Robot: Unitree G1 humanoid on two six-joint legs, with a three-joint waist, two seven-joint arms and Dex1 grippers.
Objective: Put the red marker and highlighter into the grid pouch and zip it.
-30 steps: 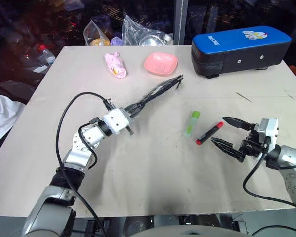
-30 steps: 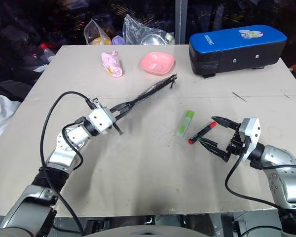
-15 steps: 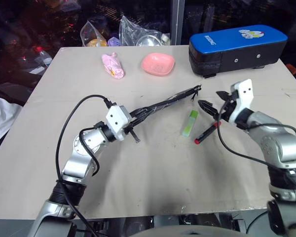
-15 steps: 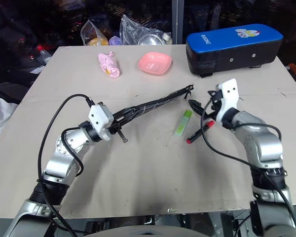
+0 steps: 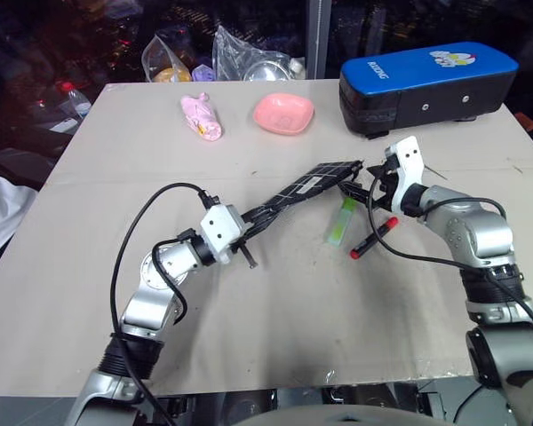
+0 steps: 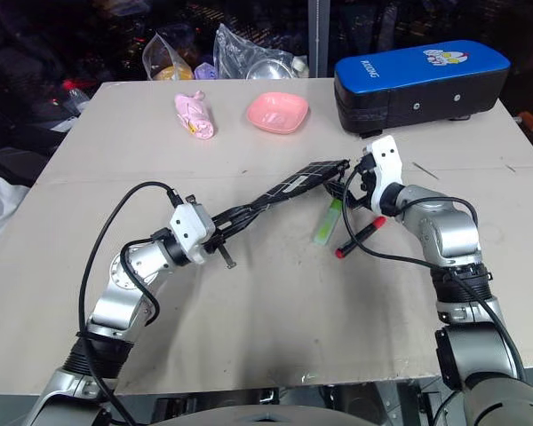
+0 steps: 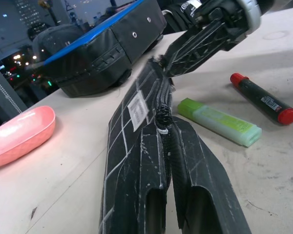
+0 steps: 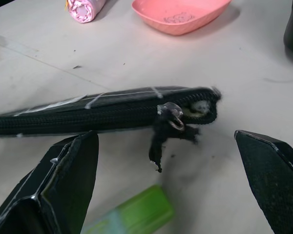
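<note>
L end effector [image 5: 249,232] clamps grid pouch [image 5: 306,185]; R end effector [image 8: 171,161] jaws apart at zipper.

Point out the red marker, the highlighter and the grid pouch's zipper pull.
red marker [image 7: 263,99], left wrist view, on the dark middle of its barrel.
highlighter [image 7: 219,120], left wrist view, on the middle of its green body.
grid pouch zipper pull [image 8: 171,114], right wrist view, on the metal pull near the pouch's end.

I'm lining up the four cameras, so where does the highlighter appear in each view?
Left eye: highlighter right of centre, beside the red marker.
Right eye: highlighter right of centre.
Left wrist: centre right.
Right wrist: at the bottom edge, cut off.
Shared landmark: the grid pouch end with its zipper.
</note>
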